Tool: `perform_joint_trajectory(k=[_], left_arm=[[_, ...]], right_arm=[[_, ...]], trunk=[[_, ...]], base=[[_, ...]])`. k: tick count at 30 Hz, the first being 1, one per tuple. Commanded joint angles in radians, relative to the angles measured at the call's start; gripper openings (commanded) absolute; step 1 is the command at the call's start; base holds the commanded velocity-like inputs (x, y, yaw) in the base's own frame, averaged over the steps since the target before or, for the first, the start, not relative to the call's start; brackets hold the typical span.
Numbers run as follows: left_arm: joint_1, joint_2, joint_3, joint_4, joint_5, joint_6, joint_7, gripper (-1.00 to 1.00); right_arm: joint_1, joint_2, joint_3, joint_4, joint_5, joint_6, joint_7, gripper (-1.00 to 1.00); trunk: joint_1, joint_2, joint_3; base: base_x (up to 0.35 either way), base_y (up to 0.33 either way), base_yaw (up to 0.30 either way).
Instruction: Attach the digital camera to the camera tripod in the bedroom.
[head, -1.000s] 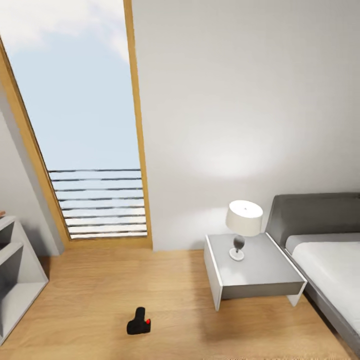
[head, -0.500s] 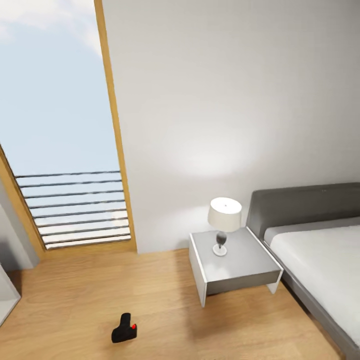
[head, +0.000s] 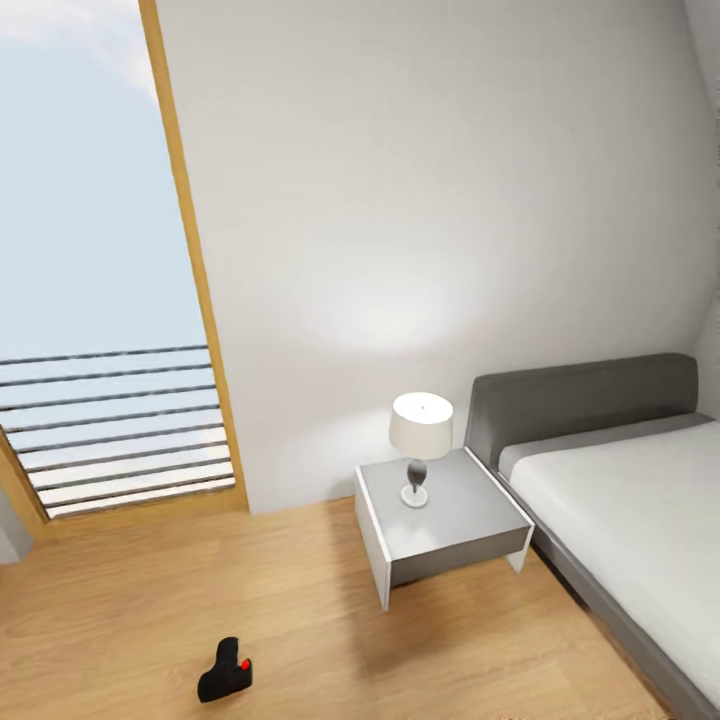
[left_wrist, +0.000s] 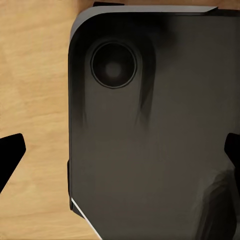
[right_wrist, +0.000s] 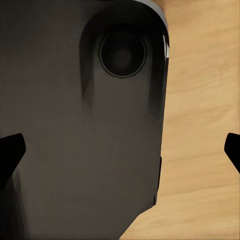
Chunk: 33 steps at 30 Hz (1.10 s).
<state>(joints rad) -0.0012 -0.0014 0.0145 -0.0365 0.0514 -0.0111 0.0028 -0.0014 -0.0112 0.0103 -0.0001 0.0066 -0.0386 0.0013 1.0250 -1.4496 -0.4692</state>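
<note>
The digital camera is lying on the light wood floor near the bottom of the head view, black, with its red button facing up and toward the bed side. Nothing is touching it. We are looking at it from well back.

Beyond it, toward the wall, a grey bedside surface is standing on the floor, carrying a small lamp with a white shade, which is throwing a pale glow on the wall behind it. Just beside that surface, the grey bed with its white mattress is running off the right edge. On the other side, a tall wood-framed window is showing sky, with horizontal bars across its lower part.

In the left wrist view, the left pincer is pointing down at a dark rounded body of the robot over the floor; we are seeing its two black fingertips at opposite edges, so the jaws are standing wide with nothing between them. The right pincer is reading the same way: tips far apart, holding nothing.
</note>
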Motion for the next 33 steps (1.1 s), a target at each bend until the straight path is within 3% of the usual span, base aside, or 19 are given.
perform_joint_trajectory(k=[1,33], left_arm=[[0.0,0.0,0.001,0.0,0.005,-0.001,0.0,1.0],[0.0,0.003,0.001,0.0,0.005,-0.001,0.0,1.0]], right_arm=[[0.0,-0.001,0.001,0.0,0.001,-0.003,0.0,1.0],[0.0,-0.002,0.002,0.0,0.0,0.0,0.002,1.0]], trunk=[[0.0,0.0,-0.001],[0.0,0.0,-0.001]], base=[[0.0,0.0,-0.042],[0.0,0.0,-0.004]])
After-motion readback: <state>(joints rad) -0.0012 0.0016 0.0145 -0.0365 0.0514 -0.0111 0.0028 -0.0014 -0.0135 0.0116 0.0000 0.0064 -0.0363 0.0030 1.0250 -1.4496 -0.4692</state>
